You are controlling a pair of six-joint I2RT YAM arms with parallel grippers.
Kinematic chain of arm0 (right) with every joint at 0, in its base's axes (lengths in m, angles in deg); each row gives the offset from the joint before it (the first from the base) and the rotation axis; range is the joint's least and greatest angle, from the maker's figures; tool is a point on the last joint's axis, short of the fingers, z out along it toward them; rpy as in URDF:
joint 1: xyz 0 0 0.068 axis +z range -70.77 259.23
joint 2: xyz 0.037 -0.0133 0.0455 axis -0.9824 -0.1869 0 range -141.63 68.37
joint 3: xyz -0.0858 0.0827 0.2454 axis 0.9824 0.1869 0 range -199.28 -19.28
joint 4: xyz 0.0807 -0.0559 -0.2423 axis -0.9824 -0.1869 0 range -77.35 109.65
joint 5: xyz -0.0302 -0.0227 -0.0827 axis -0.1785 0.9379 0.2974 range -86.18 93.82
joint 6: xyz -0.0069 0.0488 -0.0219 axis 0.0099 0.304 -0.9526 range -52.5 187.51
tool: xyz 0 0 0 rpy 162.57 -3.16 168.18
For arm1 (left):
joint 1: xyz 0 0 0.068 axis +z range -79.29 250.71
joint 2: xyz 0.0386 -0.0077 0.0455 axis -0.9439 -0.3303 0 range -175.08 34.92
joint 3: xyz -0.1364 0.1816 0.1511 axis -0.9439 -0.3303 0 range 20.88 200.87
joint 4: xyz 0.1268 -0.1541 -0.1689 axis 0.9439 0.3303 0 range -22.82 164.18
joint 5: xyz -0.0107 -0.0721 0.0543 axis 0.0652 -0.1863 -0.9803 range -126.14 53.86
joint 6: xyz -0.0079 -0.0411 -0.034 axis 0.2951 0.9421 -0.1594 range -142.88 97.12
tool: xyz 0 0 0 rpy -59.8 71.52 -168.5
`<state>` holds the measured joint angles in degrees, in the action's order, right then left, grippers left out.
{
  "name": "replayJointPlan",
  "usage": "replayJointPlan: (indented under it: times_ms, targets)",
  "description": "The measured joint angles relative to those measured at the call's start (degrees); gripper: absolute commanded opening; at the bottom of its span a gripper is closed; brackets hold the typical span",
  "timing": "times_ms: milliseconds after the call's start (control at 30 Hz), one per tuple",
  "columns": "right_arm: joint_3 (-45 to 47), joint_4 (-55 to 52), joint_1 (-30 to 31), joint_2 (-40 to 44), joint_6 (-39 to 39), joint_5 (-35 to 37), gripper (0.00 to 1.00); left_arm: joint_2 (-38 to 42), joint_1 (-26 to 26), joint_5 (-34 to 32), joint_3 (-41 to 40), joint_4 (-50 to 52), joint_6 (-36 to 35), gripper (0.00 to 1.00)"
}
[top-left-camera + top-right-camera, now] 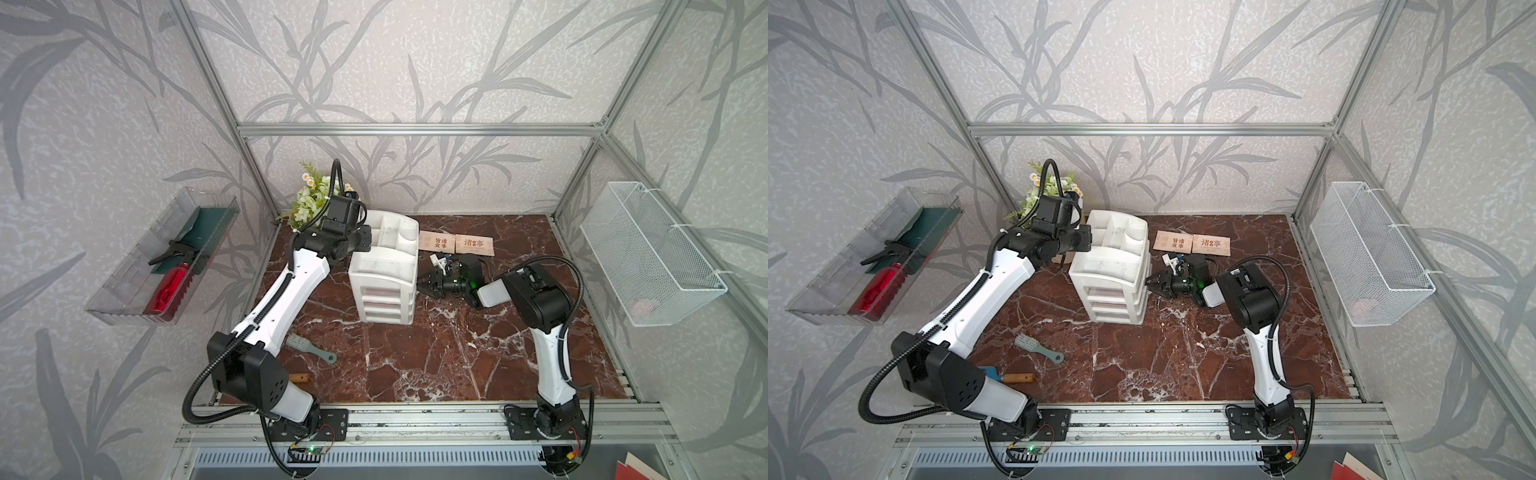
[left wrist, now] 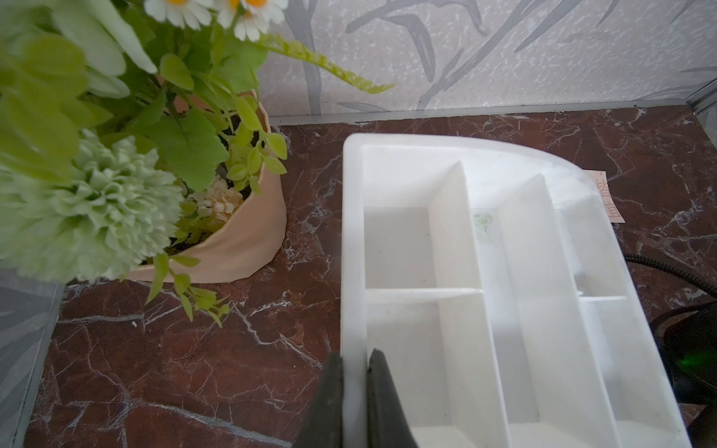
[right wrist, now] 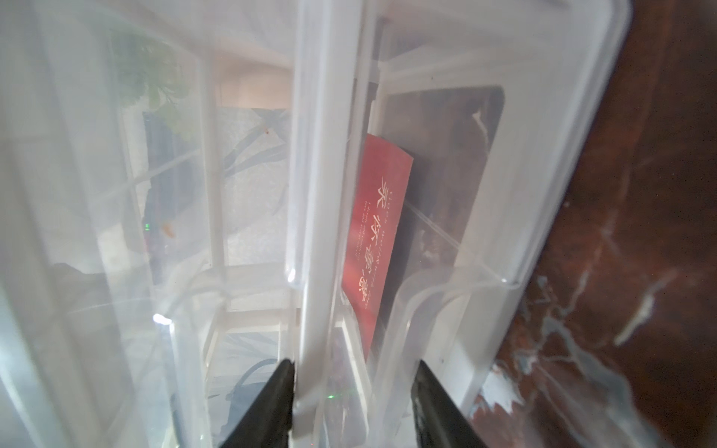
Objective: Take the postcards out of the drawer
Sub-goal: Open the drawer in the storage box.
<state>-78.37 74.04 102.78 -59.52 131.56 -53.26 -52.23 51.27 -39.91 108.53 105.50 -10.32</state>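
The left jaws are closed on the rim wall of the white organiser point(image 2: 353, 271). The right jaws stand open at its clear drawer point(image 3: 551, 147); the red postcard point(image 3: 374, 240) sits inside, just ahead of them. Beyond the right jaws, a cream postcard point(image 1: 473, 244) and a second cream postcard point(image 1: 434, 242) lie side by side on the counter point(image 1: 436, 353), well apart from the left jaws.

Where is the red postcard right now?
In the right wrist view, the red postcard sits inside a clear drawer of the white drawer unit, just ahead of the right gripper.
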Motion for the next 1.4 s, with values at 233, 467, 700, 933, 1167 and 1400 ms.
replayJointPlan:
  times_ms: [233,467,700,933,1167,1400]
  targets:
    - [0.42,11.96,-0.04,-3.87,7.80,-1.11,0.48,0.00,0.00,0.00,0.00,0.00,0.02,0.00]
    - [0.46,19.96,0.00,-6.38,14.53,-1.27,0.43,0.00,0.00,0.00,0.00,-0.02,0.02,0.00]
    - [0.48,21.18,0.17,-6.93,17.25,-0.52,0.40,0.02,-0.02,-0.02,-0.17,-0.28,0.09,0.00]
    - [0.79,21.62,0.24,-6.93,17.57,-0.17,0.40,0.09,-0.02,-0.02,-0.42,-0.63,0.09,0.00]
    - [1.36,22.25,0.04,-6.86,17.55,0.07,0.40,0.17,-0.02,-0.17,-0.66,-0.92,0.09,0.00]
    - [2.49,22.01,-0.11,-5.88,17.49,0.61,0.41,0.28,-0.09,-0.39,-0.83,-1.14,0.09,0.00]
